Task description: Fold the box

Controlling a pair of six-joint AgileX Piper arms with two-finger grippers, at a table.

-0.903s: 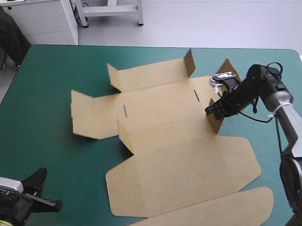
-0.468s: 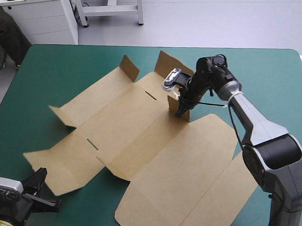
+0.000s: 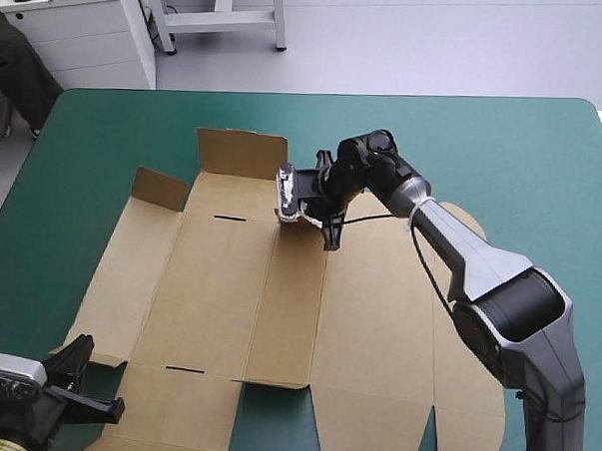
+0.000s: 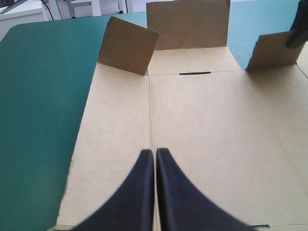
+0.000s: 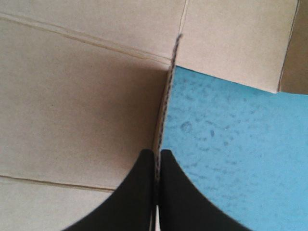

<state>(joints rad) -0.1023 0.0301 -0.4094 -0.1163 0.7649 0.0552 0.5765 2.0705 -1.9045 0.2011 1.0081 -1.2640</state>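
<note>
We see the brown box (image 3: 278, 304) flat on the bench (image 3: 504, 154), right end effector (image 5: 157, 153) pinching a raised flap (image 5: 169, 86) at its far edge, left end effector (image 4: 155, 151) clenched empty over its near-left corner

The box (image 3: 229, 282) lies spread across the worktop (image 3: 504, 145), right end effector (image 3: 329, 239) on an upright flap (image 4: 274, 50) at its far middle, left end effector (image 3: 119, 409) over its near left corner.

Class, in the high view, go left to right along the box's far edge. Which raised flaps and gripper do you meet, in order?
First the small raised flap, then the wide raised flap, then the right gripper, shut on the box.
</note>
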